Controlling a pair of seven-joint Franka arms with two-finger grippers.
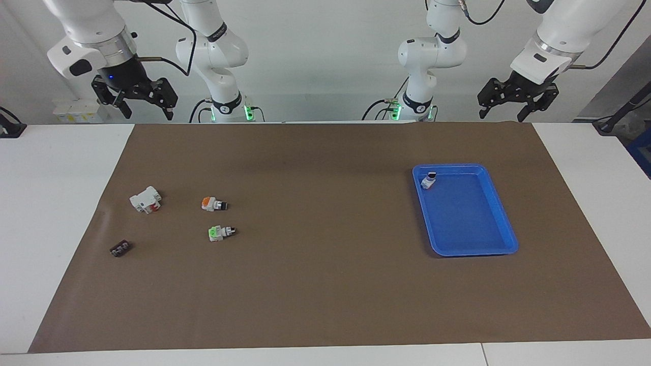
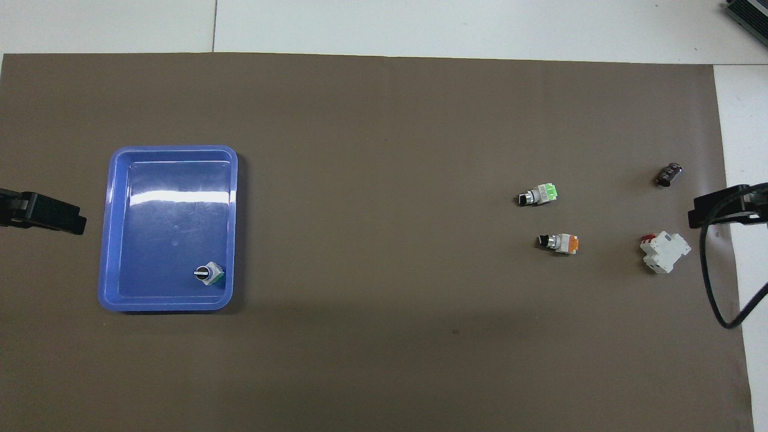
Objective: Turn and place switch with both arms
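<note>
Well apart: switch (image 1: 213, 204), raised fingers (image 1: 119, 107).

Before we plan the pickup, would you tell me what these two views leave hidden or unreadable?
- Overhead view: both arms are cut off by the side edges; only a black tip of the left gripper and of the right gripper shows.
- Facing view: the arms' upper links leave the top edge.
- Small white switch with the orange face: too small to read any markings.
- Little dark part on the brown mat: too small to identify.
</note>
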